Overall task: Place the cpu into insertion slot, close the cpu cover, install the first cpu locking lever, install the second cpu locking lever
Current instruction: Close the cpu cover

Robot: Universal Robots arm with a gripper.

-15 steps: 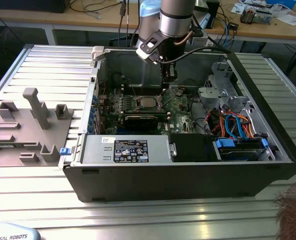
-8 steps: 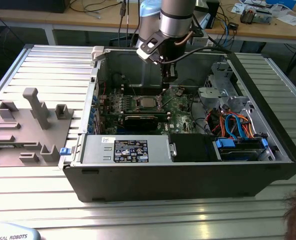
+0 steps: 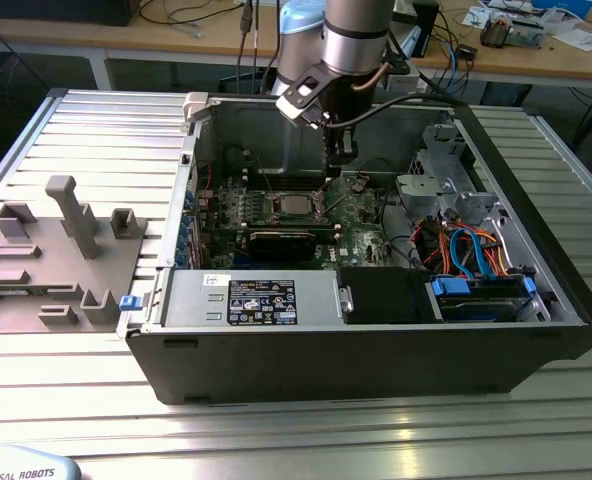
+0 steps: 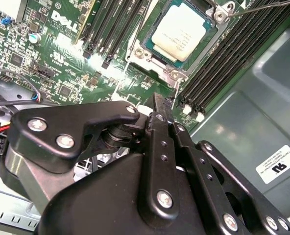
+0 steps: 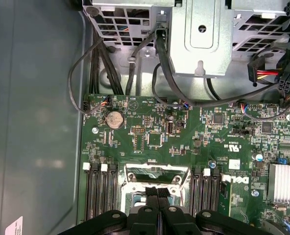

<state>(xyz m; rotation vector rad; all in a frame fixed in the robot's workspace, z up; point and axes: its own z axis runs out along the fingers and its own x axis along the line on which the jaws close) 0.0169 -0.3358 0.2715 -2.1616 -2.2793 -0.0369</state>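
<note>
One closed pincer (image 4: 158, 99) beside cpu (image 4: 180, 33)

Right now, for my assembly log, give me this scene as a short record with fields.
cpu: silver top up, lying flat in the insertion slot
insertion slot: on the green motherboard, between dark memory slots
pincer: shut, close over the slot's edge
case: open, on a ribbed metal table
</note>
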